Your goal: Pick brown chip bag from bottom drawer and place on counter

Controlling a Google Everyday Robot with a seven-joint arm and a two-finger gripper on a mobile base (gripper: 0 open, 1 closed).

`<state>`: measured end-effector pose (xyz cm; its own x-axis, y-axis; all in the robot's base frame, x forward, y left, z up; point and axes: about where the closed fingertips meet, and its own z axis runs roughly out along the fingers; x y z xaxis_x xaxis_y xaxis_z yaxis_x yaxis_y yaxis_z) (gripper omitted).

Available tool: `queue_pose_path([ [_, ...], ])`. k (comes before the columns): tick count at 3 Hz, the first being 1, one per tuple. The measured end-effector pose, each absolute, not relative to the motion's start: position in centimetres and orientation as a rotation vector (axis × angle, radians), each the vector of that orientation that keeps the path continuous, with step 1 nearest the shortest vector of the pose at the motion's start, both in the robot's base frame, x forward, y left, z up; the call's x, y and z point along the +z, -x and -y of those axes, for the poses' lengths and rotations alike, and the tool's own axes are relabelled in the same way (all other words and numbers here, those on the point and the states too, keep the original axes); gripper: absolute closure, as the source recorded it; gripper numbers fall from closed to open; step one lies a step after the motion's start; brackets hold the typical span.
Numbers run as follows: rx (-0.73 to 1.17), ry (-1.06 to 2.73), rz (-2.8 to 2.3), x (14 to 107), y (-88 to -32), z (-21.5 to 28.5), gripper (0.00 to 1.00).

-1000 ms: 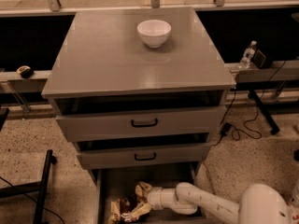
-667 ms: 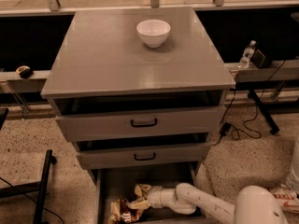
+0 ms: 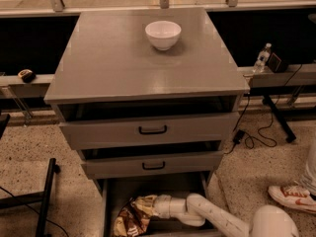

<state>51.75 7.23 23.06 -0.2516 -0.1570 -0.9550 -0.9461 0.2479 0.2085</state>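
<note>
Brown chip bag (image 3: 131, 218) lies at six o'clock in the bottom drawer (image 3: 148, 189), gripper (image 3: 154, 206) against it, grasp unclear; pinch firmly, then withdraw low.

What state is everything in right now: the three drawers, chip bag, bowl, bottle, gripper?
bottom drawer: pulled open.
middle drawer: out a little.
top drawer: out a little.
brown chip bag: crumpled, lying in the bottom drawer, not on the counter.
white bowl: upright on the counter, looks empty.
water bottle: upright, right of the cabinet.
gripper: down in the bottom drawer, at the bag's right side.
</note>
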Motion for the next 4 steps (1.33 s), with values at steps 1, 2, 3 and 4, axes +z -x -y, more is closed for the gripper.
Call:
queue_pose_path([
  [1, 1.189, 1.008, -1.438, 26.4, -51.3, -7.1, 1.0],
  [2, 1.16, 1.033, -1.262, 31.4, -51.0, -5.6, 1.0],
  [3, 0.915, 1.127, -1.12, 39.3, -50.6, -1.4, 1.0],
  [4, 0.698, 1.228, -1.022, 47.8, -48.3, 2.7, 1.0],
])
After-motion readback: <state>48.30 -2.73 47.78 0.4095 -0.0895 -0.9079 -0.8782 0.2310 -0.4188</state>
